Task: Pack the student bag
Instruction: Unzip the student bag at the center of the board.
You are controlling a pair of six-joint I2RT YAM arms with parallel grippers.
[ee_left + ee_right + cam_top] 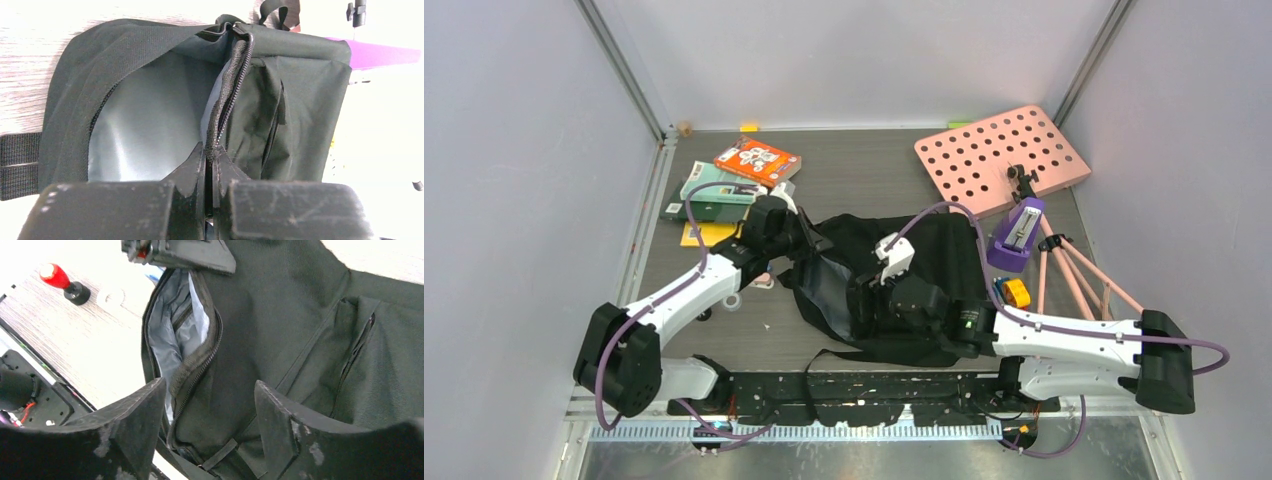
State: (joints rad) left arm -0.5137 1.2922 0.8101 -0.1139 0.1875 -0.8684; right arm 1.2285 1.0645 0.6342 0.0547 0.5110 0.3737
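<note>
dark bench (854,172), student bag (944,250) lying mid-bench, unzipped, looks empty so far.
left tool (210,156) clenched on the bag's zipper edge, right tool (210,387) released above it; books (749,165) wait outside.

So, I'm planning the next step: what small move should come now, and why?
Probably lift the left pincer slightly to widen the mouth of the bag: it grips the zipper edge, grey lining shows, and the right pincer hangs open and empty over it.
</note>
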